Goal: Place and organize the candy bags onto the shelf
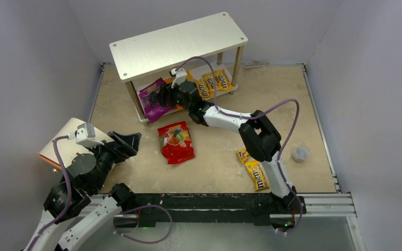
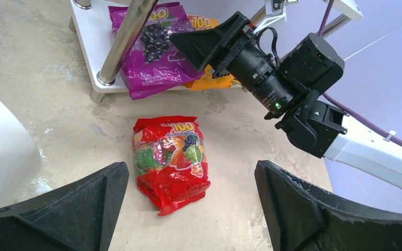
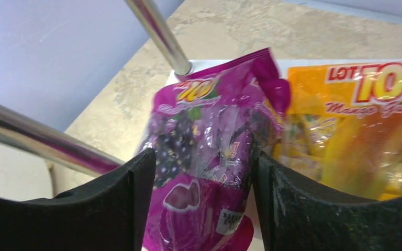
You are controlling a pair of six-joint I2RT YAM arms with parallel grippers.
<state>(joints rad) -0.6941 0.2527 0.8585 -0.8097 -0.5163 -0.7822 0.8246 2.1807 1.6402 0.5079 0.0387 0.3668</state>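
The right claw (image 1: 163,97) is reached in under the shelf's top board, and its fingers are held apart, with the purple bag (image 3: 204,136) lying between them and close against both. The left claw (image 2: 188,170) is held wide apart and empty, above the counter and pointed at the red bag (image 2: 170,162).

The counter (image 1: 319,130) is seen as a mottled beige surface walled in on three sides. The shelf (image 1: 178,44) is set at its far end, two whitish boards joined by metal posts, with nothing on the top board. A cream-white cylinder with orange trim (image 1: 68,138) is laid on its side at the left edge, just beside the left arm.

The red bag is left flat on the counter in front of the shelf, apart from it. The purple bag is laid on the lower board at its left end, one corner hanging over the front edge next to a post. The orange-yellow bag (image 3: 356,125) is placed just beside it on the same board, touching it. Three small M&M's packets (image 1: 213,82) are lined up on the right part of that board. Two further M&M's packets (image 1: 257,175) are found on the counter, close to the right arm's base. A small greyish round thing (image 1: 299,153) is seen near the right edge.
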